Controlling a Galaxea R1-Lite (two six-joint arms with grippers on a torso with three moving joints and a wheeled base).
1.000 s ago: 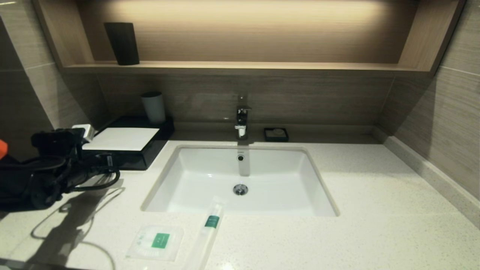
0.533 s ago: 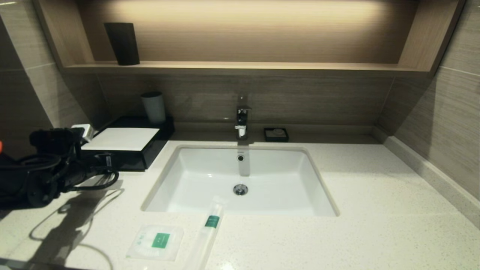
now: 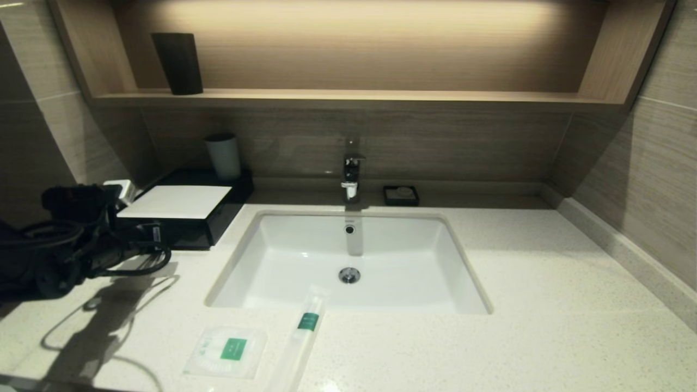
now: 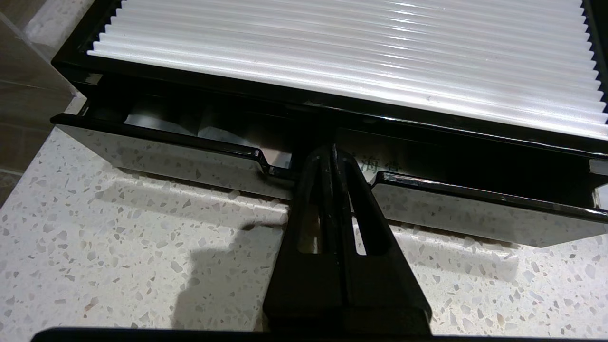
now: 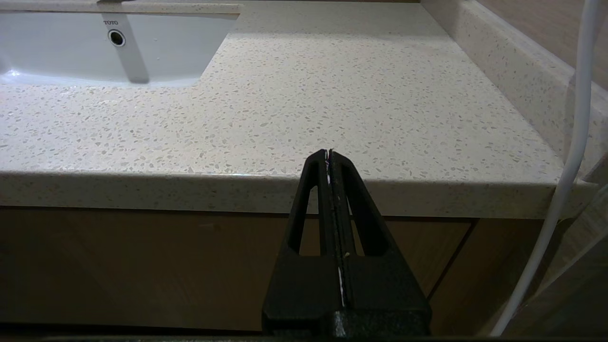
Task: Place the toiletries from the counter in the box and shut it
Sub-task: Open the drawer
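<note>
The black box with its white top panel stands at the back left of the counter. My left gripper is at its front. In the left wrist view the left gripper is shut, its tips hooked into the notch of the drawer front, which stands slightly pulled out with pale items inside. Near the counter's front edge lie the toiletries: a flat square packet and a long slim packet, both green-labelled. My right gripper is shut and empty, low before the counter edge.
A white basin with a tap fills the middle. A small black soap dish sits behind it. A pale cup stands on the back of the box, a dark cup on the wooden shelf. A wall borders the right.
My left arm has drawn back a little toward the left and front, and the box's drawer front has come out slightly with it. The packets have not moved.
</note>
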